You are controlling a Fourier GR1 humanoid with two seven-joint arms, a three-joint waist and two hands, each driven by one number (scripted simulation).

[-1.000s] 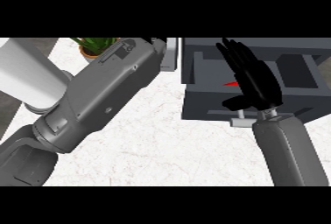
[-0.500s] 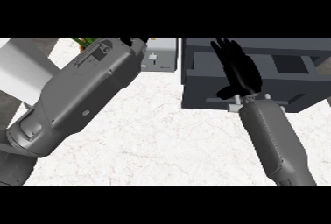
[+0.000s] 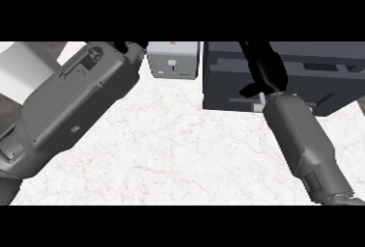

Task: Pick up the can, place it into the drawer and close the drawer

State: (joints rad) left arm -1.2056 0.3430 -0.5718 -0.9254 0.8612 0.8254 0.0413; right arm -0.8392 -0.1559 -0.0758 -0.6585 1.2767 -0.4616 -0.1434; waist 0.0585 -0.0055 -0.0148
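The dark grey drawer unit stands at the back right of the white marble counter. My right hand lies over its top, fingers straight and pointing away from me, the thumb low near the small pale handle on the unit's front. No can shows in the head view; the hand and wrist cover the spot by the handle. My left forearm fills the left side, and of my left hand only a black sliver shows at the top edge.
A light grey box-shaped appliance sits at the back, between my left arm and the drawer unit. A white rounded object stands at the far left behind the left arm.
My right hand has slid farther back over the drawer unit, with its fingers now closer together. The red bit seen beside it a second ago is no longer visible. The potted plant has almost left the view.
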